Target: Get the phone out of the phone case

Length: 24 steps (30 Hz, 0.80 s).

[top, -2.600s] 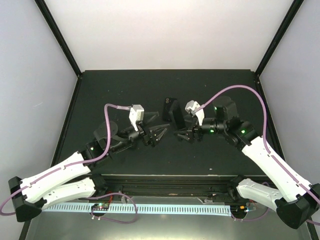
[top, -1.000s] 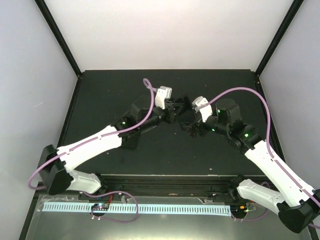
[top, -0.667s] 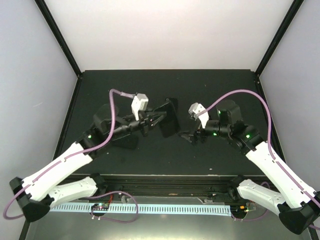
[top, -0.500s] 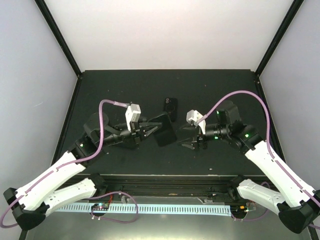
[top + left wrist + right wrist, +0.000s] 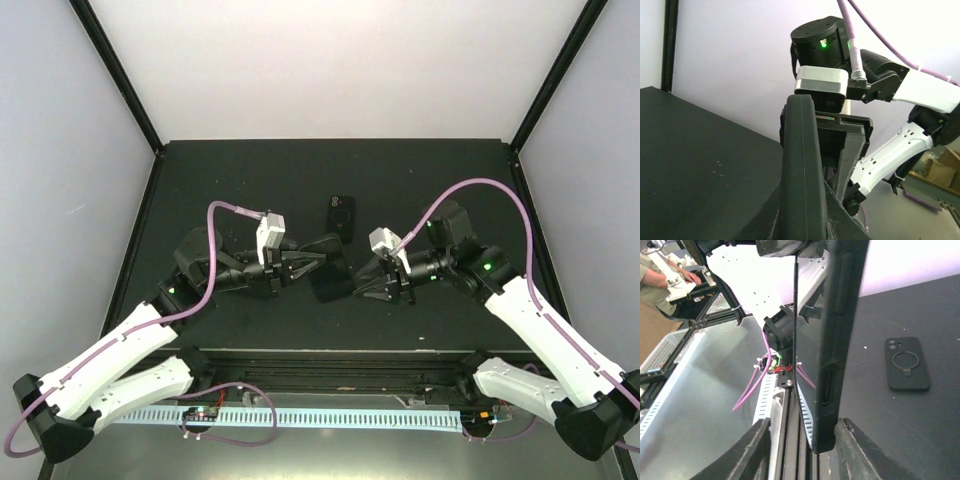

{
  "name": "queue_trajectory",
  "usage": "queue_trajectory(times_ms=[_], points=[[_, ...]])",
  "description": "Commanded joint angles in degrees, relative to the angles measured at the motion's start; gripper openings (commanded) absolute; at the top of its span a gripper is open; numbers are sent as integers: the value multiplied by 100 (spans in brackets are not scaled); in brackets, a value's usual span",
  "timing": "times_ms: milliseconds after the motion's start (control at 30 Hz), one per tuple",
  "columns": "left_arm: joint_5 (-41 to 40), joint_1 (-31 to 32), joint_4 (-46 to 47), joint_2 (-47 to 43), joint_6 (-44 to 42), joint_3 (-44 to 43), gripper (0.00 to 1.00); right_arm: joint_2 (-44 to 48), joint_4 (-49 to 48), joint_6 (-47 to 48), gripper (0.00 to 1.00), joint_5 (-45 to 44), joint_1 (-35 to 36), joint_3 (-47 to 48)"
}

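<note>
The phone (image 5: 330, 268) case is up on edge above the middle of the table (image 5: 250, 180). The left gripper (image 5: 305, 262) is at its left end, and the right gripper (image 5: 362, 284) straddles its right end. Behind the case, toward the far side, the phone lies flat on the table, apart from it.

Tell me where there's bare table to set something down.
Free: the far strip of table between the ring-backed phone and the back wall, both far corners, and the near middle strip. Crowded: the centre, where the left gripper holds the phone case and the right gripper flanks it.
</note>
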State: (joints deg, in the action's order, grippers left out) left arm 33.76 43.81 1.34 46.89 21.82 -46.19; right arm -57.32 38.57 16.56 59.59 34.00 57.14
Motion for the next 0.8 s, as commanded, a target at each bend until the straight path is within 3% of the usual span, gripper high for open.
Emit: queue_trajectory(times_ms=[0, 67, 233, 400, 467, 500, 567, 633, 700, 767], points=[[313, -22, 941, 96, 189, -47, 2, -39, -367, -27, 32, 458, 109, 208], [392, -30, 1004, 146, 238, -51, 2, -81, -438, -86, 25, 393, 123, 236], [456, -39, 1214, 169, 380, -11, 2, -147, -598, -189, 22, 262, 140, 222], [491, -48, 1086, 153, 338, -6, 2, -141, -576, -139, 3, 228, 141, 205], [461, -63, 876, 109, 208, -12, 5, -95, -465, -84, 1, 228, 135, 230], [416, -66, 752, 80, 110, -2, 11, -69, -417, -80, 1, 230, 137, 266], [279, -66, 531, 30, -55, 63, 42, -61, -344, -154, 1, 225, 138, 364], [214, -61, 510, -15, -110, 188, 64, -67, -337, -257, 1, 243, 137, 437], [217, -66, 595, -38, -81, 333, 70, -91, -364, -341, 1, 269, 140, 476], [232, -64, 688, -40, -36, 425, 66, -124, -368, -377, 1, 287, 139, 497]])
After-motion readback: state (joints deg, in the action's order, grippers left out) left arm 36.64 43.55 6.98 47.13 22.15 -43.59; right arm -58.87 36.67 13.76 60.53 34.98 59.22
